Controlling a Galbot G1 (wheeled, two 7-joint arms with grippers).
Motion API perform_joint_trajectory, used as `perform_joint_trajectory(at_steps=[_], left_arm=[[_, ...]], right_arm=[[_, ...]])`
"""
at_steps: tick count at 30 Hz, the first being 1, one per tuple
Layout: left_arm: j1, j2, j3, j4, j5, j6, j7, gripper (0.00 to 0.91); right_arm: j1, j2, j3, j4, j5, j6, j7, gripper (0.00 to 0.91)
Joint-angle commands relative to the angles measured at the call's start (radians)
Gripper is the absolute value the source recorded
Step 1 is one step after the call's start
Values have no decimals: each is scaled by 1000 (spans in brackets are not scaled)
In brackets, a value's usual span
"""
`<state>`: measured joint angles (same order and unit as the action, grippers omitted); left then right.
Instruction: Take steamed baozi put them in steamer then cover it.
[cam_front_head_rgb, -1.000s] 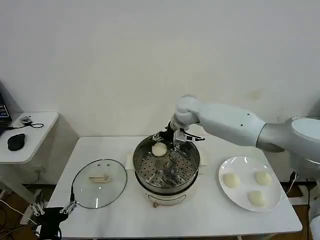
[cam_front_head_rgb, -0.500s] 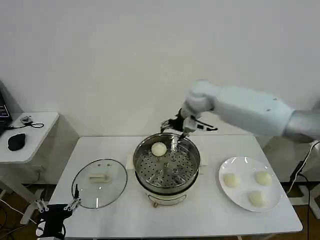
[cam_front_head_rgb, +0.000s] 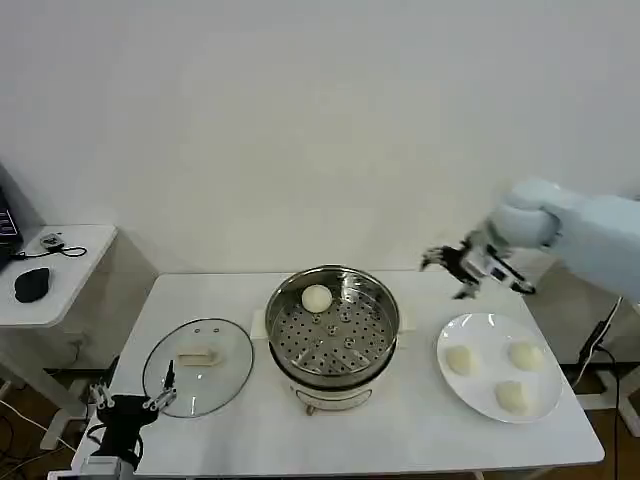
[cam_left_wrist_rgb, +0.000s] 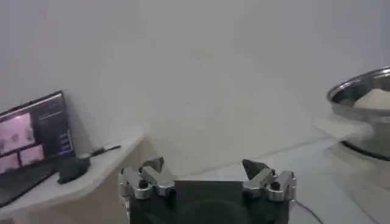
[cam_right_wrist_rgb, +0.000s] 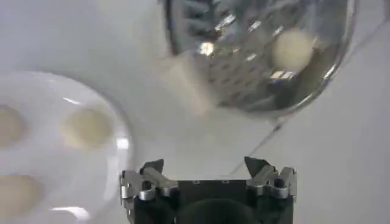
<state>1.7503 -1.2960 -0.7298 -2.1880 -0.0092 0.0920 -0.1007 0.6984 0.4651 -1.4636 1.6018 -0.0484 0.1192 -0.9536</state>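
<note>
The steamer (cam_front_head_rgb: 340, 345) stands mid-table with one steamed baozi (cam_front_head_rgb: 317, 298) lying at its far left side. Three more baozi (cam_front_head_rgb: 461, 360) rest on a white plate (cam_front_head_rgb: 490, 335) to the right. The cover (cam_front_head_rgb: 198, 365) lies flat on the table left of the steamer, handle up. My right gripper (cam_front_head_rgb: 455, 268) hangs open and empty in the air between steamer and plate, above the table's far edge. Its wrist view looks down on the steamer (cam_right_wrist_rgb: 244, 73), the baozi (cam_right_wrist_rgb: 294, 49) inside and the plate (cam_right_wrist_rgb: 42, 91). My left gripper (cam_front_head_rgb: 130, 410) waits open at the front left.
A side table (cam_front_head_rgb: 60, 270) with a mouse and a laptop stands at the far left. The white wall rises right behind the table. Bare tabletop (cam_front_head_rgb: 420, 440) lies in front of the steamer and between it and the plate.
My right gripper lifted away from the steamer and swung right toward the plate. The left gripper crept slightly right.
</note>
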Motion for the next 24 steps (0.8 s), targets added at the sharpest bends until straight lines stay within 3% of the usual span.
perform_joint_trajectory(at_steps=[1, 5, 11, 15, 20, 24], left_arm=[[-46, 51, -2, 14, -8, 12, 46, 907], [-59, 70, -15, 29, -18, 14, 50, 907], [-70, 80, -23, 50, -24, 16, 51, 907], [-69, 75, -25, 50, -23, 15, 51, 907], [-63, 69, -38, 44, -22, 16, 52, 907], [-53, 61, -44, 40, -19, 14, 52, 907]], right_arm=[[-30, -263, -68, 90, 29, -167, -6, 907], [-72, -277, -72, 89, 34, -191, -8, 907], [-360, -247, 153, 37, 64, -224, 15, 907], [-553, -166, 350, -30, 61, -239, 44, 907], [-672, -72, 470, -127, 51, -255, 85, 907], [-718, -26, 506, -174, 57, -262, 90, 907]])
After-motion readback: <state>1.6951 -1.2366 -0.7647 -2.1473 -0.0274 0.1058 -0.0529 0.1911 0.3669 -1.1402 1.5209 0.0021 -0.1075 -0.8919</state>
